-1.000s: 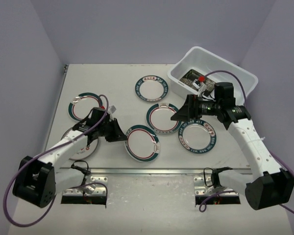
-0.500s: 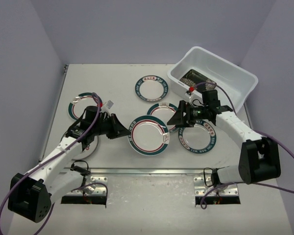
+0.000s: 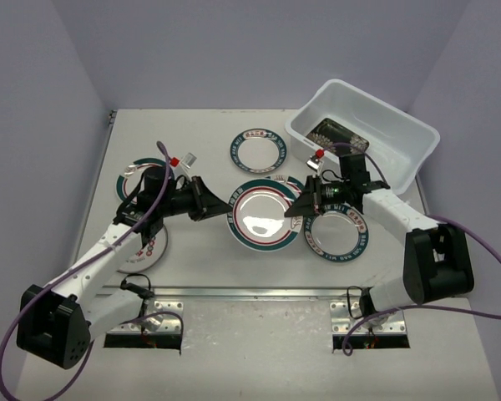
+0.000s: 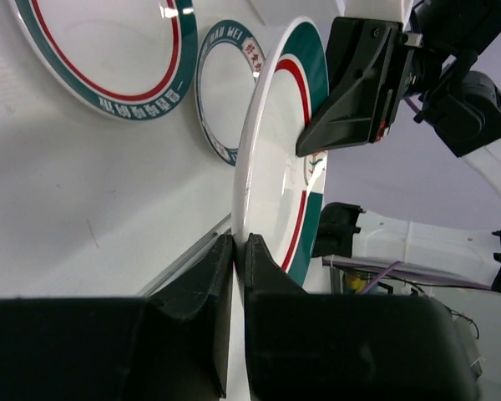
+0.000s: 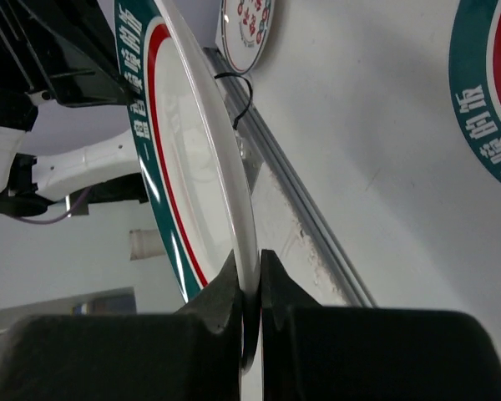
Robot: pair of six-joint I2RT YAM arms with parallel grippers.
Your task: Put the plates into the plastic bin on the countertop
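You have one round teal-rimmed plate [image 3: 265, 214] held tilted above the surface [image 3: 192, 134], its opposite rims pinched by the left hand [image 3: 221, 206] and the right hand [image 3: 294, 209]. Your other round plates [image 3: 257, 150] lie flat around it. The white plastic bin [image 3: 386, 106] at the far right holds a dark square plate [image 3: 332, 134].

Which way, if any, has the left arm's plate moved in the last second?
Yes. The plate has gone up and right, away from the front rail and toward the plastic bin.
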